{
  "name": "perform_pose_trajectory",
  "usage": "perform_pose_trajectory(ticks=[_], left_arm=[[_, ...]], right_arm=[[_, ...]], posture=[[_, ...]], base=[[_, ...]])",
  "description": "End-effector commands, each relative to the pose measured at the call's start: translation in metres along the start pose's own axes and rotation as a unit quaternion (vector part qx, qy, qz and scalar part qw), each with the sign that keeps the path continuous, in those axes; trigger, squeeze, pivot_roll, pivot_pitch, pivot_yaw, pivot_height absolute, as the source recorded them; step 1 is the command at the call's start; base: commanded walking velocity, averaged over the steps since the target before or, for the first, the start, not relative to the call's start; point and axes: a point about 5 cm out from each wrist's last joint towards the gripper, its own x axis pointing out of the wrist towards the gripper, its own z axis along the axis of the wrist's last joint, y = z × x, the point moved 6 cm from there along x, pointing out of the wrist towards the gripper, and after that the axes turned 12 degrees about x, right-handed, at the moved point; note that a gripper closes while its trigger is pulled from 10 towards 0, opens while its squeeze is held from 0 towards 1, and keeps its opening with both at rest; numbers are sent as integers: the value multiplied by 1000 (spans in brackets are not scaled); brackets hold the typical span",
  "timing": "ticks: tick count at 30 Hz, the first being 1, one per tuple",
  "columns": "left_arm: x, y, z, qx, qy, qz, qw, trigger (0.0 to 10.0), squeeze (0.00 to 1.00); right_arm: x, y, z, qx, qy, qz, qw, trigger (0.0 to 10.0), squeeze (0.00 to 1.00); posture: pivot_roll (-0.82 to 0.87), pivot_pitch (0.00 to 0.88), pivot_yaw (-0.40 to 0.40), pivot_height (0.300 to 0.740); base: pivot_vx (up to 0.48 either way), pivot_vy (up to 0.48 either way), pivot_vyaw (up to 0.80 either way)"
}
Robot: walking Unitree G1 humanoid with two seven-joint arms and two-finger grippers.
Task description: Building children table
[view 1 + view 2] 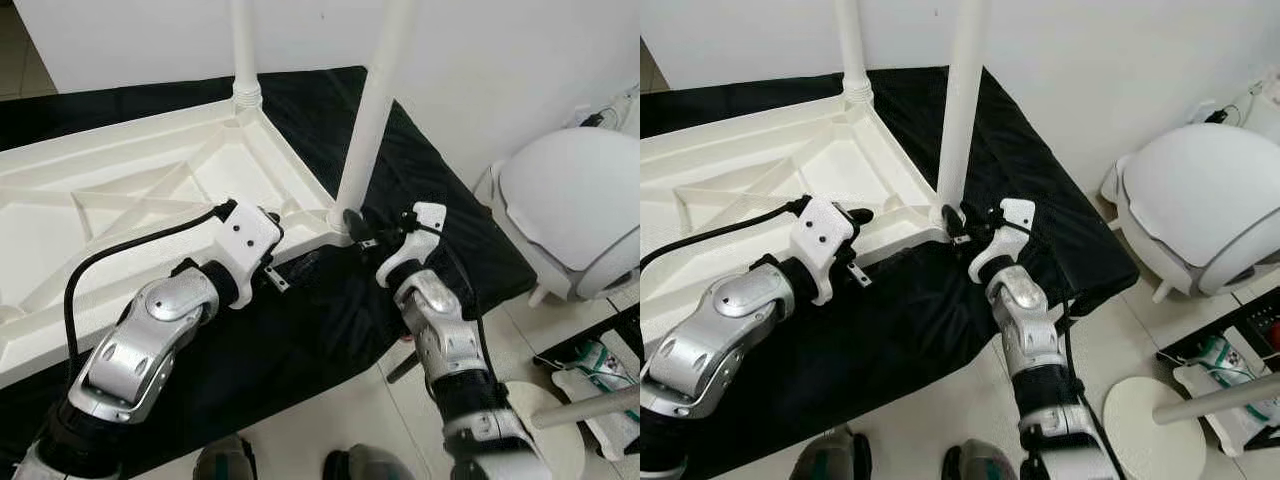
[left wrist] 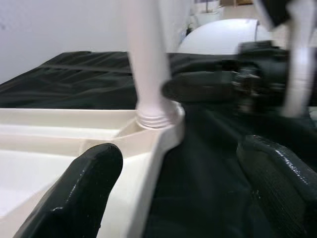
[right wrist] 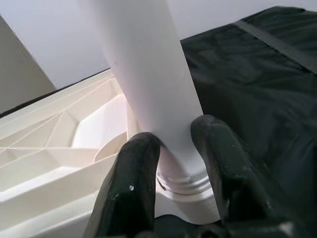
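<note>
I'm looking down on the white tabletop [image 1: 120, 200], lying upside down on a black cloth [image 1: 420, 190], ribbed underside facing up. Two white legs stand up from it: the near leg [image 1: 372, 110] rises from the corner closest to my right arm, and the far leg [image 1: 244, 50] stands in the corner behind it, by the white wall [image 1: 480, 60]. My right gripper [image 3: 174, 163] is at the foot of the near leg — both black fingers [image 3: 130, 183] just in front of the post above its ribbed collar, open and not clamped on it. My left gripper [image 1: 268, 222] hovers over the tabletop's edge just beside that same corner, its fingers [image 2: 79, 193] spread wide with nothing between them; from the left wrist I can see the near leg and the right gripper straight ahead. Off to my right, on the tiled floor [image 1: 350, 410], sits a big white domed object [image 1: 575, 205] close to the cloth's edge. Nearer me on that side lies another loose white leg [image 1: 1215, 398] across a round white disc [image 1: 1140, 415] — well apart from the tabletop. A black cable [image 1: 120, 255] loops off my left wrist over the tabletop.
</note>
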Motion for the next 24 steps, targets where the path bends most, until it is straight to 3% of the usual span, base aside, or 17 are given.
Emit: perform_pose_trajectory(ticks=[1,5,8,11,15,18,24], left_arm=[[0,-5,0,-3,3,-10,1000,10000,0],[-1,-9,0,6,12,-17,1000,10000,0],[-4,-13,-11,22,51,-24,998,10000,0],[-5,-9,-18,13,75,-6,997,10000,0],[-12,7,-42,17,149,42,988,10000,0],[-19,19,-56,25,196,82,977,10000,0],[-27,34,-62,15,216,131,967,10000,0]], right_arm=[[0,-9,2,1,-3,-15,1000,10000,0],[11,-26,15,-13,-11,-30,999,10000,0],[22,-41,31,-25,-20,-42,999,10000,0],[26,-46,34,-33,-18,-46,998,10000,0],[31,-55,42,-36,-25,-59,997,10000,0],[32,-55,47,-32,-34,-60,997,10000,0],[29,-44,45,-20,-46,-32,998,10000,0]], posture=[[53,48,-83,740],[57,51,-88,740],[59,54,-88,740],[63,54,-86,740],[72,53,-83,740],[76,57,-84,740],[78,65,-89,740]], base=[[0,0,0],[0,0,0],[0,0,0],[0,0,0],[0,0,0],[0,0,0],[0,0,0]])
